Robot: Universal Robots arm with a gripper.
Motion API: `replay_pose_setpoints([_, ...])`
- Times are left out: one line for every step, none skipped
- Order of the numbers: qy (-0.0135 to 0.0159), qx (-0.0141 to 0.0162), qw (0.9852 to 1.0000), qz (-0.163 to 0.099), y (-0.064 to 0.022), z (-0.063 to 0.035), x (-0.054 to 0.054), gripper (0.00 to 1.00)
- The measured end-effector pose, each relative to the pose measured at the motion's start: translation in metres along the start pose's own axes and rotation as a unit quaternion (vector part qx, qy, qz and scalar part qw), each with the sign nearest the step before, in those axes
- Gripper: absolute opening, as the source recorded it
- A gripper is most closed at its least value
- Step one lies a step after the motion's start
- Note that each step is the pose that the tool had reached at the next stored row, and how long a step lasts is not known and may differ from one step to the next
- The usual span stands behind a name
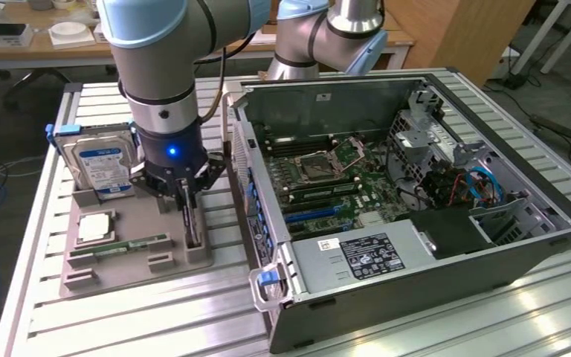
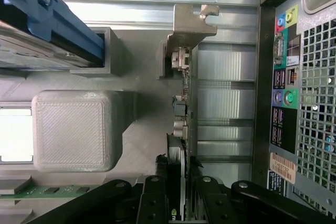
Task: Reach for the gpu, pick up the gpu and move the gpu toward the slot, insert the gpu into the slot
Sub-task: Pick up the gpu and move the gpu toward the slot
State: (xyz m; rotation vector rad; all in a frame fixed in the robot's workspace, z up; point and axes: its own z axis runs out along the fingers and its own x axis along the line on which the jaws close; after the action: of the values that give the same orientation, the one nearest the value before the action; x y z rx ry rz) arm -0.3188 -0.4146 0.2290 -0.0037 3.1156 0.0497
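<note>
Pickup step: my black gripper (image 1: 188,201) straddles dark silver-bracketed gpu card (image 2: 184,129), upright beside grey computer case (image 1: 415,297); pinching, cannot tell. Needs firm straight lift.

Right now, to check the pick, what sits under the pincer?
The gpu, standing on edge in the grey holder tray, its silver bracket at one end. Its lower edge is hidden in the tray's groove; the pincer covers part of its top edge.

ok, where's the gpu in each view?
Exterior view: gpu stands on edge in the grey holder tray, directly under the gripper.
Wrist view: gpu edge-on, running from the gripper to its silver bracket.
Shared landmark: blue-framed hard drive.
</note>
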Motion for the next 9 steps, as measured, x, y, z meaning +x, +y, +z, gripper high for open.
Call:
replay_pose_setpoints([0.0000, 0.0000, 1.0000, 0.000, 0.0000, 0.0000, 0.0000, 0.26])
replay_pose_setpoints([0.0000, 0.0000, 1.0000, 0.000, 0.0000, 0.0000, 0.0000, 0.26])
replay_pose_setpoints([0.0000, 0.0000, 1.0000, 0.000, 0.0000, 0.0000, 0.0000, 0.26])
replay_pose_setpoints([0.0000, 0.0000, 1.0000, 0.000, 0.0000, 0.0000, 0.0000, 0.26])
replay_pose_setpoints([0.0000, 0.0000, 1.0000, 0.000, 0.0000, 0.0000, 0.0000, 0.26])
replay_pose_setpoints([0.0000, 0.0000, 1.0000, 0.000, 0.0000, 0.0000, 0.0000, 0.26])
replay_pose_setpoints([0.0000, 0.0000, 1.0000, 0.000, 0.0000, 0.0000, 0.0000, 0.26])
replay_pose_setpoints([0.0000, 0.0000, 1.0000, 0.000, 0.0000, 0.0000, 0.0000, 0.26])
replay_pose_setpoints([0.0000, 0.0000, 1.0000, 0.000, 0.0000, 0.0000, 0.0000, 0.26])
